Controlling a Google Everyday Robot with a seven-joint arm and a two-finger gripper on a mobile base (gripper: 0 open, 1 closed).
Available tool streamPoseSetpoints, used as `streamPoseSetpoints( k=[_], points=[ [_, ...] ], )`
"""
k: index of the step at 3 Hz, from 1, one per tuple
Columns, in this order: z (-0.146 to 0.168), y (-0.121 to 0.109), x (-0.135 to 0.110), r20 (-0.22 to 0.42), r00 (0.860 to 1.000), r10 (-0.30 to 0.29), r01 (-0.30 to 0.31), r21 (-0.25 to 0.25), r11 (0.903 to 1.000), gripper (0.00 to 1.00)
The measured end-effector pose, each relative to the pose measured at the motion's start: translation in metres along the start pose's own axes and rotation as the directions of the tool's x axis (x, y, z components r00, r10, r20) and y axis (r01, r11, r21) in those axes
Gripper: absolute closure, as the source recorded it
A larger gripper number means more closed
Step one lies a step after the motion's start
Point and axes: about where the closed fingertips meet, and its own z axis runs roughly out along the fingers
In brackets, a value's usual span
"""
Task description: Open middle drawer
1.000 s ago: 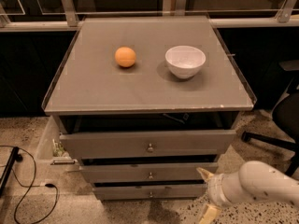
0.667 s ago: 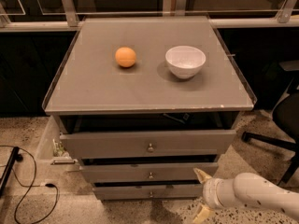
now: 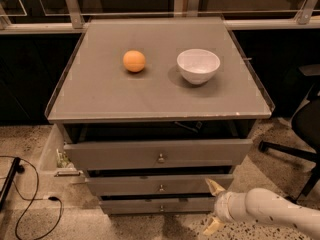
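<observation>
Cream-tipped hand (image 3: 213,207) gapes wide and empty by the right end of the middle drawer (image 3: 125,185).

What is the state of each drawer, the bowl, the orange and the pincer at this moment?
top drawer: pulled partly out.
middle drawer: looks shut, knob not gripped.
bottom drawer: shut.
white bowl: upright, looks empty.
orange: resting on the cabinet top.
pincer: open, empty, low at the drawers' right end.

Orange (image 3: 134,61) and a white bowl (image 3: 198,65) sit apart on the grey worktop (image 3: 150,101), black office chair (image 3: 306,126) off right.
</observation>
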Motion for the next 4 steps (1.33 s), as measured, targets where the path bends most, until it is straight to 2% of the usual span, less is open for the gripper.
streamPoseSetpoints(
  k=[1, 2, 3, 4],
  points=[
    [0.025, -0.025, 0.009, 0.02, 0.999, -0.035, 0.033, 0.082, 0.9961, 0.0],
    [0.041, -0.048, 0.007, 0.031, 0.996, -0.083, 0.078, 0.143, 0.9866, 0.0],
    [0.04, -0.072, 0.0, 0.017, 0.988, -0.152, 0.145, 0.209, 0.967, 0.0],
    [0.043, -0.087, 0.001, 0.02, 0.977, -0.214, 0.204, 0.231, 0.9513, 0.0]
  ],
)
